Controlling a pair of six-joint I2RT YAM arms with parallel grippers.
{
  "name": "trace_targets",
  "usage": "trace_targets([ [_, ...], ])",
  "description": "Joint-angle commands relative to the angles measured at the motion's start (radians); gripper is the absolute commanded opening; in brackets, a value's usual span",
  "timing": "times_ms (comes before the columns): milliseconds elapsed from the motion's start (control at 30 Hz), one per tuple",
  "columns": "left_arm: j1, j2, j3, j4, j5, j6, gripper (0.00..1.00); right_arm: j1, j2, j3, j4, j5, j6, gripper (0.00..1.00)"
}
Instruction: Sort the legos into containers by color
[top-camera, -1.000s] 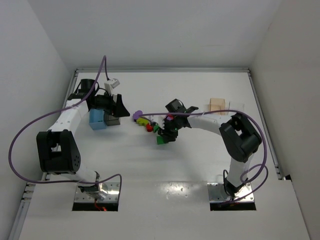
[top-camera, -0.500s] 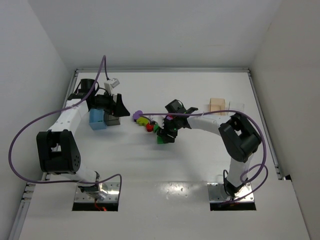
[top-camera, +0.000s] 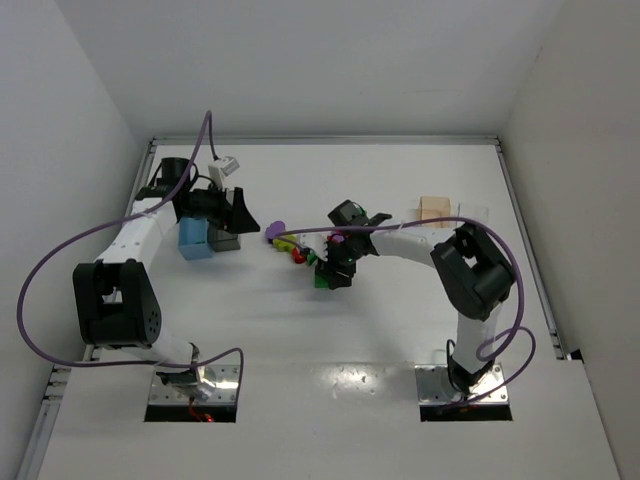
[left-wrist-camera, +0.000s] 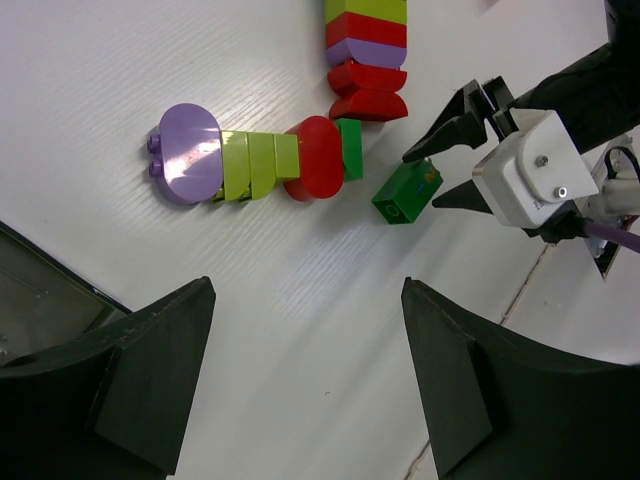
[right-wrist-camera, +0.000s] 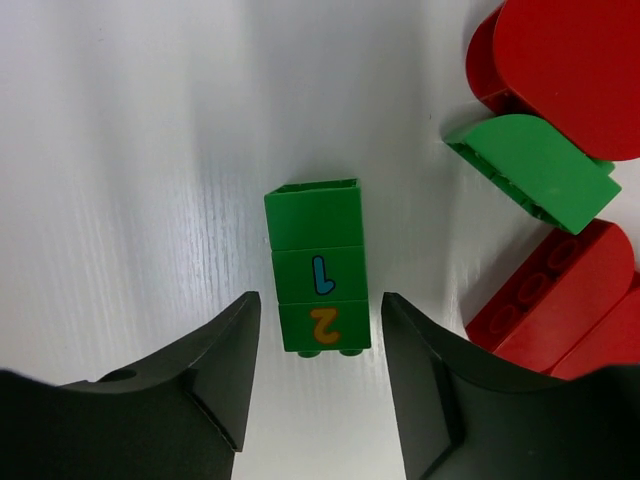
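A green lego (right-wrist-camera: 318, 268) made of stacked pieces, marked 1 and 2, lies flat on the white table. My right gripper (right-wrist-camera: 320, 296) stands open over its near end, with a fingertip on each side and a gap on both. In the top view this green lego (top-camera: 322, 281) is just below the right gripper (top-camera: 336, 268). A row of purple (left-wrist-camera: 185, 153), yellow-green (left-wrist-camera: 255, 165), red (left-wrist-camera: 315, 172) and green (left-wrist-camera: 350, 150) legos lies to its left. My left gripper (left-wrist-camera: 307, 290) hangs open and empty near the light blue container (top-camera: 192, 240) and the dark grey container (top-camera: 226, 241).
A striped stack of legos (left-wrist-camera: 365, 40) lies beyond the row. A curved green lego (right-wrist-camera: 535, 170) and red ones (right-wrist-camera: 570, 60) sit right of my right fingers. A peach container (top-camera: 433, 209) and a clear one (top-camera: 470, 213) stand at the back right.
The right gripper's jaws have opened wider. The green lego lies in the same spot on the table. The left arm has not moved.
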Motion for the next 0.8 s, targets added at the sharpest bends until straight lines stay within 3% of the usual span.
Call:
trace_targets([
  [0,0.011,-0.011,0.033,0.025,0.033,0.002,0.82,0.005,0.005,0.041,-0.006,-0.019,-0.026,0.52],
  [167,0.011,-0.011,0.033,0.025,0.033,0.011,0.82,0.005,0.025,0.062,-0.026,-0.010,-0.035,0.36],
  [467,0.011,-0.011,0.024,0.025,0.033,0.011,0.82,0.005,0.034,0.082,-0.077,-0.009,-0.074,0.52],
  [567,0.011,-0.011,0.024,0.025,0.033,0.011,0.82,0.005,0.034,0.082,-0.086,-0.009,-0.074,0.52],
  [700,0.011,-0.011,0.024,0.025,0.033,0.011,0.82,0.005,0.034,0.082,-0.077,-0.009,-0.074,0.42],
  [767,0.011,-0.011,0.024,0.025,0.033,0.011,0.82,0.005,0.034,0.082,-0.077,-0.009,-0.074,0.42],
])
